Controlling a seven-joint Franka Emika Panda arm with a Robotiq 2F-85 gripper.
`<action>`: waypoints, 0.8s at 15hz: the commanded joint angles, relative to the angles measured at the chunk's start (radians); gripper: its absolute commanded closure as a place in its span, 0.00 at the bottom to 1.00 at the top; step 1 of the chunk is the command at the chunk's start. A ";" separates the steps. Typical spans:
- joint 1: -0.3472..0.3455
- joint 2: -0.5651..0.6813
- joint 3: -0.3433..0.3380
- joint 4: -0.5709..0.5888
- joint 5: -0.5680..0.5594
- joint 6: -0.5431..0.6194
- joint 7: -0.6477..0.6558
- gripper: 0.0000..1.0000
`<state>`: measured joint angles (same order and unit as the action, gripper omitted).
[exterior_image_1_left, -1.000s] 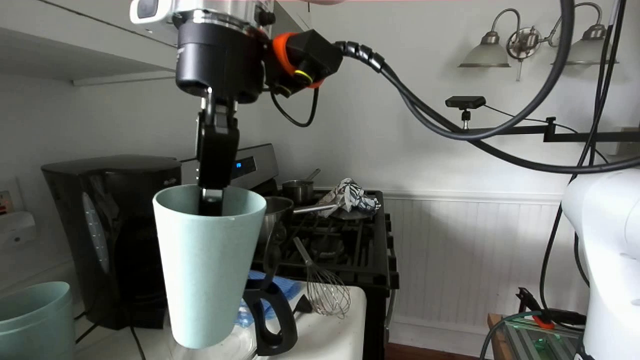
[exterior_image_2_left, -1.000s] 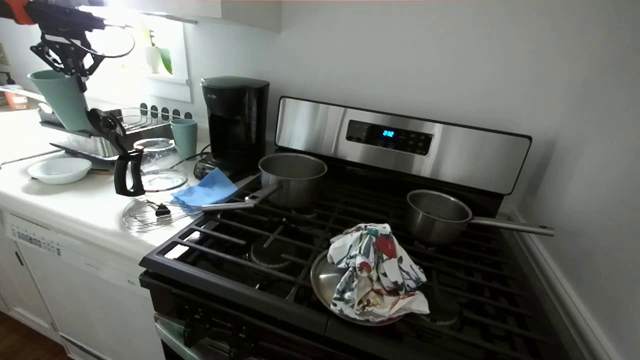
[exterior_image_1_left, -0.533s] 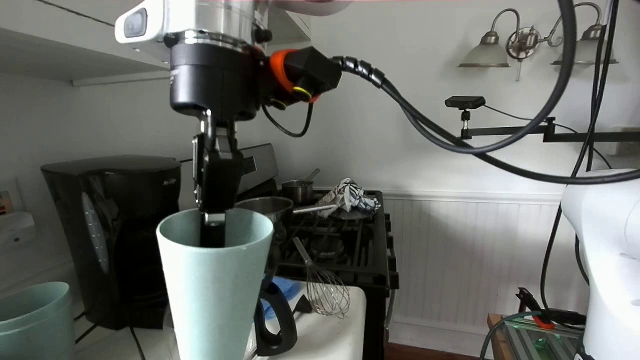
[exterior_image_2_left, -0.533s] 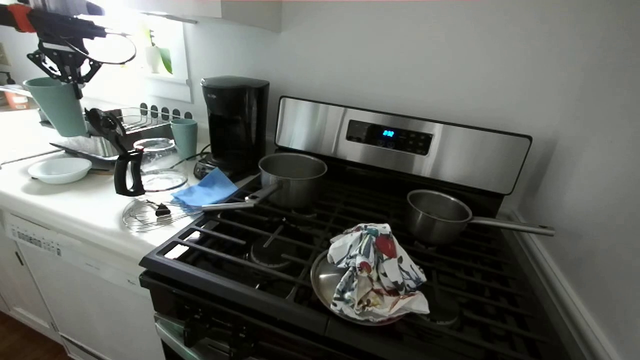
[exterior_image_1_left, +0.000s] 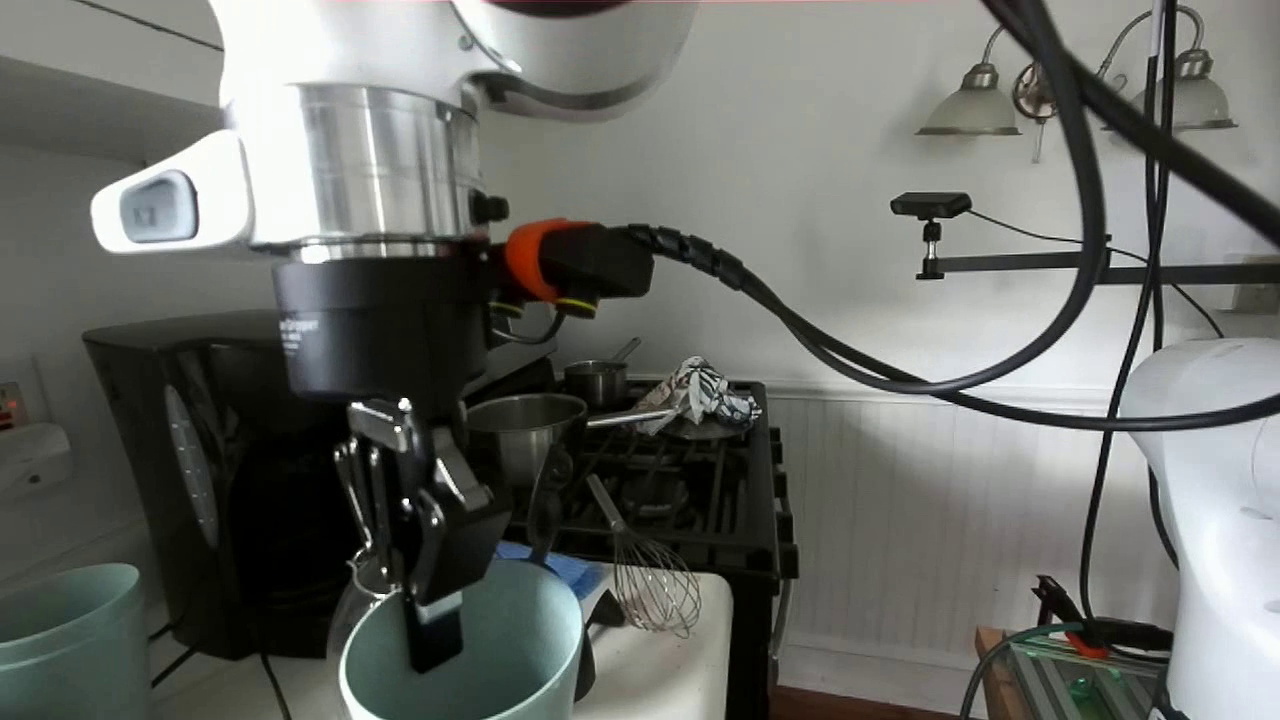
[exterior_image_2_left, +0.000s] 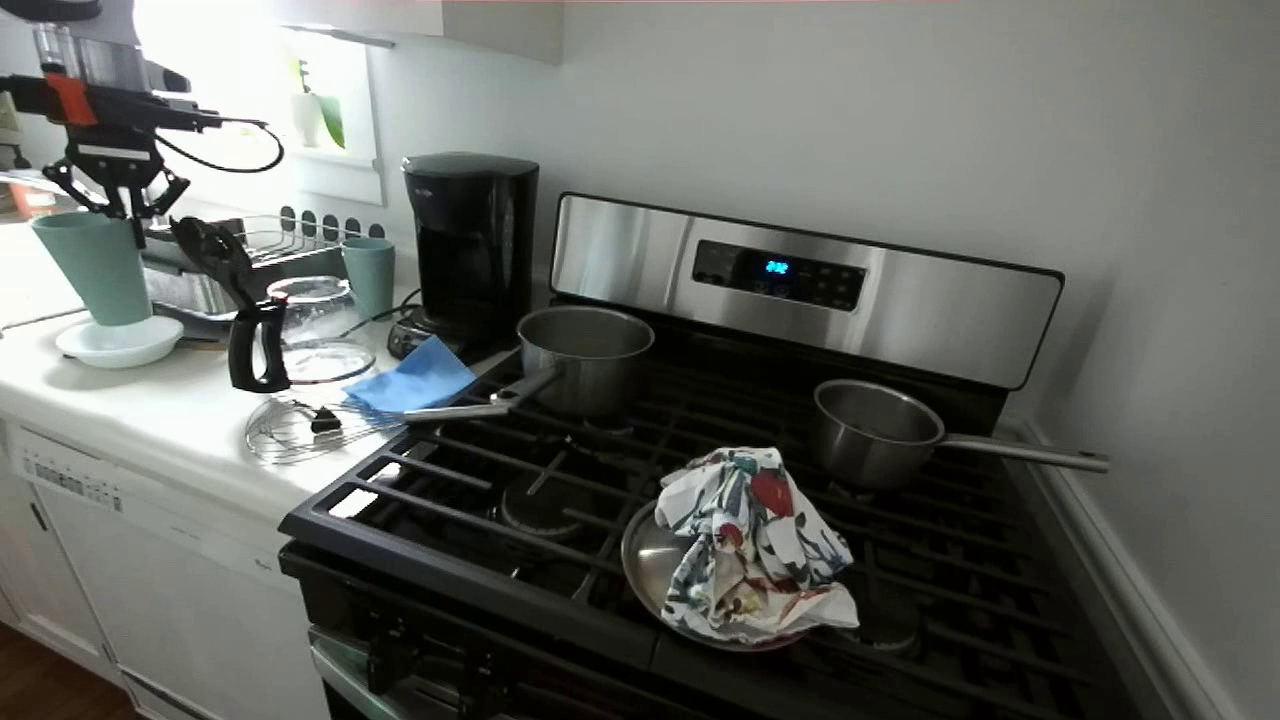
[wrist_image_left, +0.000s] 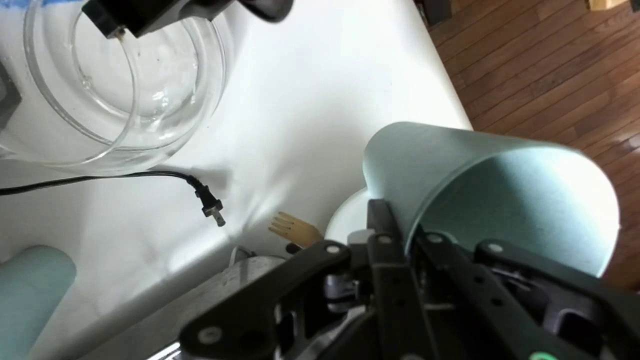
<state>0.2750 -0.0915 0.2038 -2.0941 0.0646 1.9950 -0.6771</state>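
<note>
White tabletop (wrist_image_left: 300, 65) runs along the kitchen wall up to a black gas stove (exterior_image_2_left: 470, 560), with a bright window (exterior_image_2_left: 250, 100) at the far end. From my seat I have the end effector (exterior_image_2_left: 137, 230) pinched narrow on the rim of a pale green cup (exterior_image_2_left: 95, 268), one finger inside the wall and one outside. The cup hangs tilted, mouth up, over a white bowl (exterior_image_2_left: 160, 347); whether its base touches the bowl I cannot tell. My wrist view shows a tan fork (wrist_image_left: 297, 231) just beside that bowl and a plug (wrist_image_left: 206, 197) near a glass carafe (wrist_image_left: 160, 97). Another green cup (exterior_image_2_left: 368, 275) stands near a black coffee maker (exterior_image_2_left: 470, 240). By the stove edge I see a whisk (exterior_image_2_left: 300, 435) next to a blue cloth (exterior_image_2_left: 412, 380). On the stove sit a steel pot (exterior_image_2_left: 585, 370), a smaller pot (exterior_image_2_left: 870, 450) and a shallow pan (exterior_image_2_left: 648, 560) with a crumpled patterned cloth (exterior_image_2_left: 745, 540) over it.
</note>
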 joint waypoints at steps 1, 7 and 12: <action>0.001 0.038 0.022 0.000 -0.072 0.018 -0.063 0.99; 0.003 0.071 0.046 -0.031 -0.111 0.107 -0.143 0.99; 0.002 0.091 0.062 -0.065 -0.167 0.162 -0.168 0.99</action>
<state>0.2769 -0.0015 0.2591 -2.1336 -0.0467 2.1169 -0.8352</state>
